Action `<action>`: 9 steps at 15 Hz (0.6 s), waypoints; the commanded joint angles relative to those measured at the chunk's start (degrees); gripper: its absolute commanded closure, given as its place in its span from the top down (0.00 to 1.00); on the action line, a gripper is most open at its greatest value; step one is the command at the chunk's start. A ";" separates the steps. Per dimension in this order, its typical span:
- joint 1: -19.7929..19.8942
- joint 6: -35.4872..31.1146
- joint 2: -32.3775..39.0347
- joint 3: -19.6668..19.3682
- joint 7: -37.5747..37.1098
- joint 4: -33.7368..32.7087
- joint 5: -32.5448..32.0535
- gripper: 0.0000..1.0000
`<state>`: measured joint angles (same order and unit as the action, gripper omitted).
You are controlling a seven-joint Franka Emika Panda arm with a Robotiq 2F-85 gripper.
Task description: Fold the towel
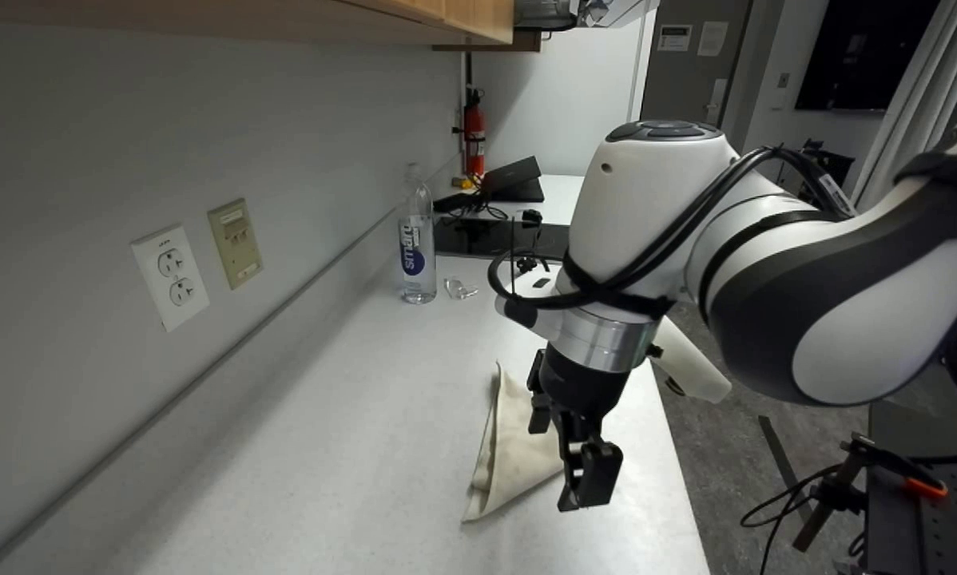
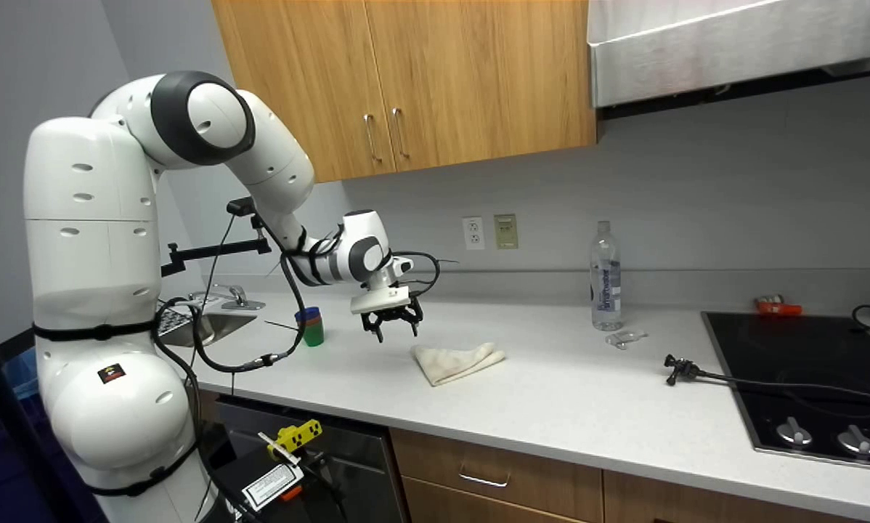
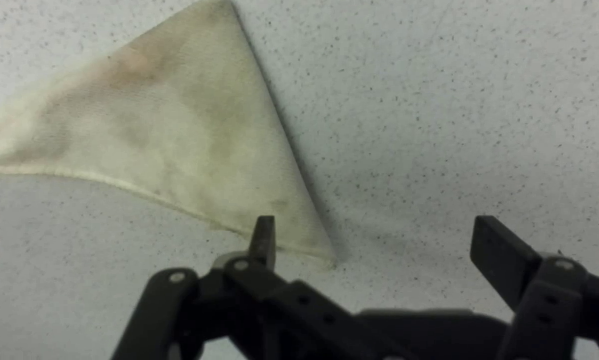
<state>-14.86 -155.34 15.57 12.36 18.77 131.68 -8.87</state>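
Pale counter (image 2: 551, 407), white arm (image 2: 90, 290) over it, water bottle (image 2: 606, 287) and creased cream towel (image 2: 449, 363) on top.
In an exterior view I see the bottle at the towel's two o'clock, the gripper (image 2: 397, 334) at its ten, fingers (image 3: 263, 245) parted wide; in the wrist view one overlaps the towel's edge.

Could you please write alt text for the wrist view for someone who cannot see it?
A blotchy cream towel, roughly triangular and cut off at the picture's left edge, lies on a speckled pale counter. Dark fingers stand wide apart at the bottom, one towel corner visible between them.
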 commanded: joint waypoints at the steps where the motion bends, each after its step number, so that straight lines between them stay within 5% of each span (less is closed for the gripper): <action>1: 1.24 -0.14 0.33 1.18 0.10 -0.11 -0.22 1.00; 9: 0.80 -1.46 4.99 1.20 -0.16 -2.03 -1.11 1.00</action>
<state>-14.68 -155.40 17.96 12.76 18.77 131.46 -8.87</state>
